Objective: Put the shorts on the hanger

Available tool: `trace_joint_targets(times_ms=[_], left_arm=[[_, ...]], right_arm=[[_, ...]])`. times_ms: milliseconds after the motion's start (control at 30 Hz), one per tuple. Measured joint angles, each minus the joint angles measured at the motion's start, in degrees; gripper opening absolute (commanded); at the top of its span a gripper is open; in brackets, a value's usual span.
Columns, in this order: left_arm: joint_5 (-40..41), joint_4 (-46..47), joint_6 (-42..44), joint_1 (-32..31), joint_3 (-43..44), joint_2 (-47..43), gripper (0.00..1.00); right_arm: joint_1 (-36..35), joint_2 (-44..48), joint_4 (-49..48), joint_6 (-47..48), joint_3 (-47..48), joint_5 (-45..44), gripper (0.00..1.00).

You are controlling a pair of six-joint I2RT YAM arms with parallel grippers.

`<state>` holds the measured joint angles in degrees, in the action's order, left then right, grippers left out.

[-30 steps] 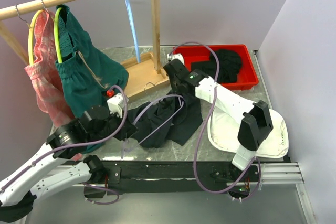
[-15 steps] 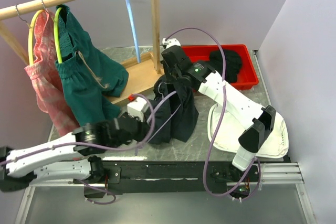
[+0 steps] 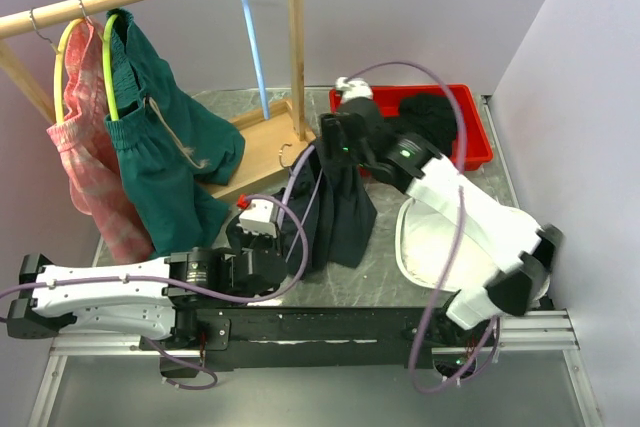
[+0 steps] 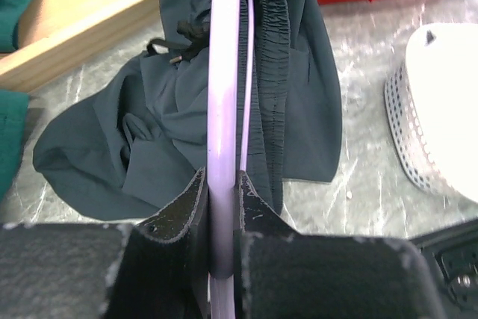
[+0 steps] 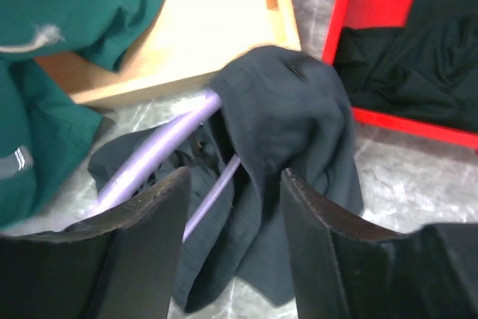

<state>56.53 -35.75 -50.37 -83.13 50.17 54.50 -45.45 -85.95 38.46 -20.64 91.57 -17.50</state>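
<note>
The left gripper (image 4: 222,184) pinches the thin purple plastic hanger (image 4: 224,72) tight. The soft black cloth shorts (image 4: 299,95) hang over it, their ends on the grey stone table (image 4: 366,72). The right gripper (image 5: 235,177) has its fingers spread wide by the shorts.

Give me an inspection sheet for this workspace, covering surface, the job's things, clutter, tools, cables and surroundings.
Surface: grey marbled table.
Job's things: black shorts draped over the lavender hanger, lower part bunched on the table.
Clutter: red tray holding a black garment; white perforated basket.
Tools: left tool shut on the hanger; right tool open at the shorts' raised top.
Cables: lavender cable loops above the right arm; another curls by the left arm.
Surroundings: wooden rack carrying green shorts, pink shorts and a blue hanger; plain walls.
</note>
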Motion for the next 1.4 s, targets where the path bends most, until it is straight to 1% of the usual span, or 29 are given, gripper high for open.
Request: trace_joint_targets(times_ms=[100,233,333,400,567,700,800,1000,1200,1400], left_arm=[[1.9,1.2,-0.9,0.0,-1.3,-0.4,0.01],[3.6,1.1,-3.8,0.0,-1.4,-0.1,0.01],[4.3,1.4,-5.4,0.0,-1.5,-0.3,0.01],[3.7,2.6,-5.0,0.5,-1.7,-1.0,0.01],[0.6,5.7,-3.8,3.4,-2.8,-4.3,0.01],[-1.6,7.4,-2.6,5.6,-3.0,-7.0,0.01],[-3.7,8.7,-2.0,7.1,-3.0,-7.9,0.01],[-6.0,8.9,-2.4,9.5,-3.0,-7.8,0.01],[-6.1,8.9,-3.8,10.3,-3.0,-7.8,0.01],[-6.1,8.9,-4.5,10.7,-3.0,-7.2,0.01]], right_arm=[[0.5,7.7,-4.2,-2.1,-6.8,-0.9,0.59],[0.8,18.8,-11.5,-5.7,-19.5,-0.8,0.54],[0.5,22.2,-16.6,-9.2,-28.5,0.8,0.52],[-0.8,21.1,-19.4,-11.3,-33.4,1.6,0.50],[-6.9,13.4,-23.6,-15.5,-41.3,3.0,0.48],[-8.0,11.5,-27.0,-18.4,-46.2,3.7,0.51],[-8.0,10.9,-29.6,-19.3,-48.2,3.9,0.51],[-8.2,8.2,-34.7,-20.9,-48.3,6.4,0.51],[-9.1,8.4,-36.9,-23.0,-51.9,6.3,0.50],[-9.9,13.2,-38.2,-24.3,-57.9,4.4,0.51]])
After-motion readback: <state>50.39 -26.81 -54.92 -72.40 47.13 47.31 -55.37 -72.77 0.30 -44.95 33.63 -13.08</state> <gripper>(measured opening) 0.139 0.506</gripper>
